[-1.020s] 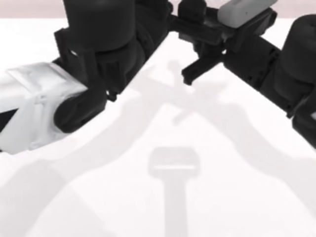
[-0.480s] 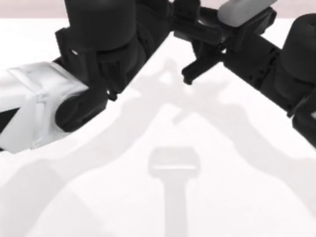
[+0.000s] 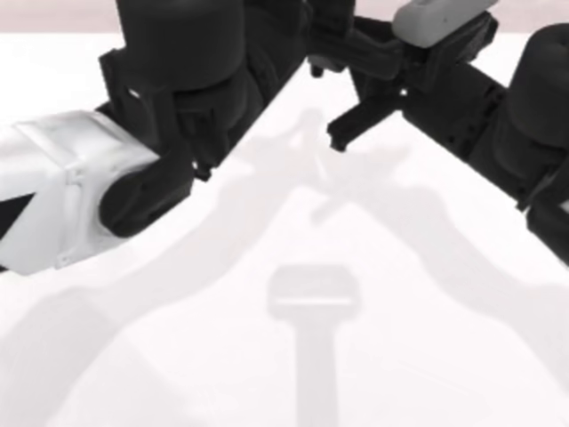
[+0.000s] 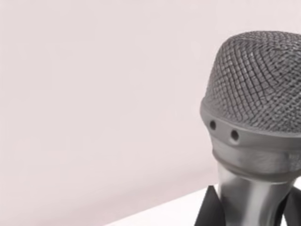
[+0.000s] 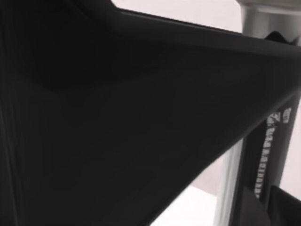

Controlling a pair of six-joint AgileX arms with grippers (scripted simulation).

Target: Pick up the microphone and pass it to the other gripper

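The left gripper clasps the microphone at the top frame's upper centre. The right gripper hangs nearby, its grip state unclear.

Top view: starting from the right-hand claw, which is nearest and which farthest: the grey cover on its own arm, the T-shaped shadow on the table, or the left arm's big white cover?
From the right gripper:
1. grey cover, at the top edge, on the right arm.
2. T-shaped shadow, mid-table, lower down.
3. white cover, far left, on the left arm.
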